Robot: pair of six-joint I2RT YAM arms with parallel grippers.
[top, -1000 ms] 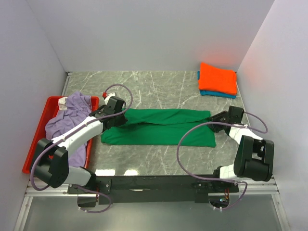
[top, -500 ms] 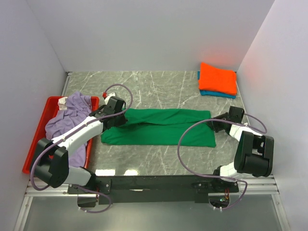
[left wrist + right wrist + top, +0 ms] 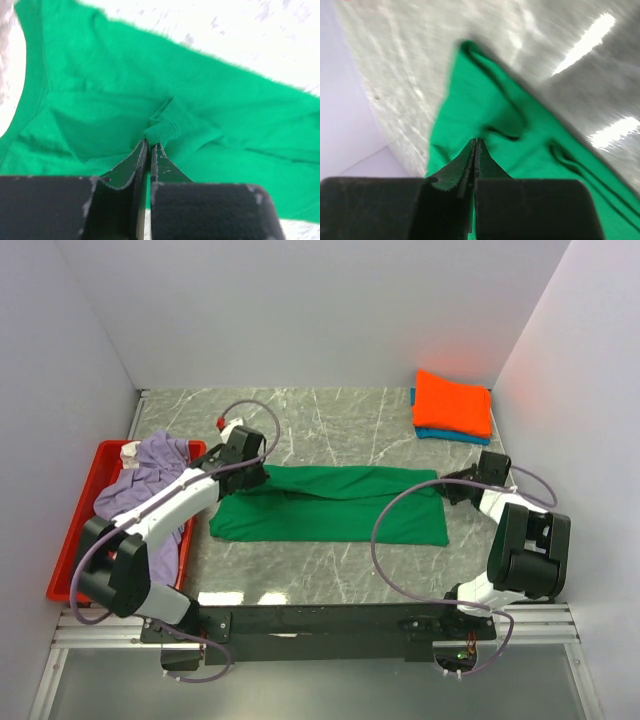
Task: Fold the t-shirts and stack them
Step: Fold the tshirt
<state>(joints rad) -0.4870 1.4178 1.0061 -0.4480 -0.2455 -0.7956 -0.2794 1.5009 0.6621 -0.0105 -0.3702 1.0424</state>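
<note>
- Step in hand: folding the green t-shirt (image 3: 330, 505). It lies on the bench (image 3: 330, 420) as a long flat band running from one gripper to the other, with the sleeves apparently already turned in.
- Left gripper (image 3: 150, 146): jaws drawn nearly together, pinching a small bunched fold of green hem at the tips. The rest of the garment spreads ahead of and beside the tips.
- Right gripper (image 3: 474, 142): jaws pressed together with the tips down on the green cloth, just inside its edge. Bare bench shows beyond the tips. Whether any cloth is actually caught between the jaws cannot be confirmed.
- Orange t-shirt (image 3: 452, 402): folded, resting on the blue t-shirt (image 3: 440, 435), beyond the right gripper and well apart from it.
- Lavender t-shirt (image 3: 140, 485): unfolded, heaped in the red tray (image 3: 70, 545), just outboard of the left gripper.
- Progress, as judged: two garments stacked, one mid-fold, one not started.
- Next move, as judged: lift the left end and draw it toward the far side of the bench, while the right gripper opens again.
- Risk: if the right gripper has no hold, its end will stay on the bench and the fold will twist.
</note>
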